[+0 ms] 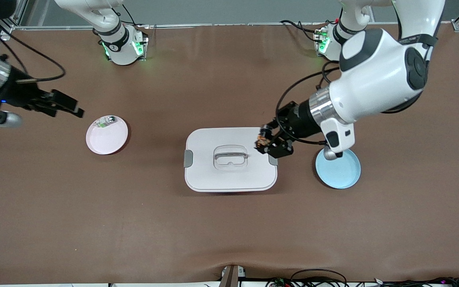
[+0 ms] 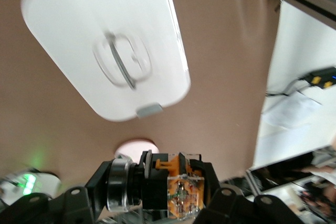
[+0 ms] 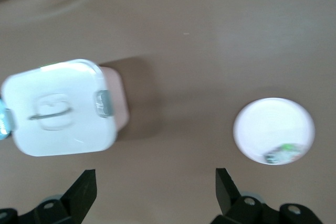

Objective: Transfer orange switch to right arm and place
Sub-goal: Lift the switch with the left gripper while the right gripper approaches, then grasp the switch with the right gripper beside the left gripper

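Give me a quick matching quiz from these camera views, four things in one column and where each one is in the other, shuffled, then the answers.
1. orange switch
2. small whitish-green part
3. blue plate
4. white lidded box

A. mid-table
B. on the pink plate
C. toward the left arm's end, nothing on it
D. in the left gripper

Pairs: 1-D, 2-B, 3-C, 4-A. The right gripper waits open.
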`<action>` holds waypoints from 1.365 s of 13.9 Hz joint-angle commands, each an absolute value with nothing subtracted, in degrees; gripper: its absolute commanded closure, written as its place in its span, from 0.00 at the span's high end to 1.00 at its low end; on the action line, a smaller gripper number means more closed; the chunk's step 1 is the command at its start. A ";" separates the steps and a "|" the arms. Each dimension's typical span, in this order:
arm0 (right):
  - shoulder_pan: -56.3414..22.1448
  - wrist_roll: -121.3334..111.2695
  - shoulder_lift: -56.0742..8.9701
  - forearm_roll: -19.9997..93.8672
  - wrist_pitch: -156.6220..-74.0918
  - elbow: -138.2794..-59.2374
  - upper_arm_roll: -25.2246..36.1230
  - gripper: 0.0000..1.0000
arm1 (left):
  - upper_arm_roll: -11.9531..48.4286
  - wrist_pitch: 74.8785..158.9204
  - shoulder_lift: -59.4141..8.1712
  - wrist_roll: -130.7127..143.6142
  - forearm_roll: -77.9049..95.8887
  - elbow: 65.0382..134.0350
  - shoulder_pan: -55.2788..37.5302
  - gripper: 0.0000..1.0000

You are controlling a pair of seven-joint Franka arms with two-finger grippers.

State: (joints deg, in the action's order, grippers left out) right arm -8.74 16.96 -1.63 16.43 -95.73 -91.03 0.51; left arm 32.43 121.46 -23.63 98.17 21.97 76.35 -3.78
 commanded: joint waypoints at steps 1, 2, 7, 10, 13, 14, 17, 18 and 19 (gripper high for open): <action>-12.04 21.44 -0.44 23.52 -102.01 -93.77 0.88 1.00 | 36.11 127.86 -23.20 105.45 23.03 76.46 -4.65 0.28; -12.56 21.53 -0.44 29.12 -104.83 -95.00 0.97 1.00 | 36.21 128.66 -23.55 106.69 23.03 76.46 -6.05 0.28; -19.15 20.92 -1.14 36.02 -119.68 -97.82 0.88 1.00 | 35.95 132.88 -24.43 109.95 22.68 76.46 -10.89 0.28; -23.01 15.84 -1.67 44.11 -128.04 -100.54 0.97 1.00 | 35.77 133.07 -25.05 110.04 22.50 76.38 -12.39 0.28; -26.26 15.47 -2.11 44.56 -129.11 -100.46 0.97 1.00 | 35.77 133.07 -25.22 109.95 22.24 76.38 -13.26 0.28; -27.50 16.16 -2.11 44.65 -130.07 -100.46 0.97 1.00 | 35.68 133.07 -25.22 109.95 21.80 76.46 -13.36 0.28; -30.31 20.30 -2.11 44.56 -131.83 -100.46 0.97 1.00 | 35.33 133.68 -25.66 109.95 21.53 76.46 -14.15 0.28; -30.76 20.22 -2.20 44.56 -132.18 -100.46 0.97 1.00 | 35.25 133.94 -25.66 109.95 21.53 76.46 -14.41 0.28; -30.94 20.21 -2.20 44.47 -132.19 -100.55 1.05 1.00 | 34.90 133.95 -25.66 109.95 21.53 76.46 -14.41 0.28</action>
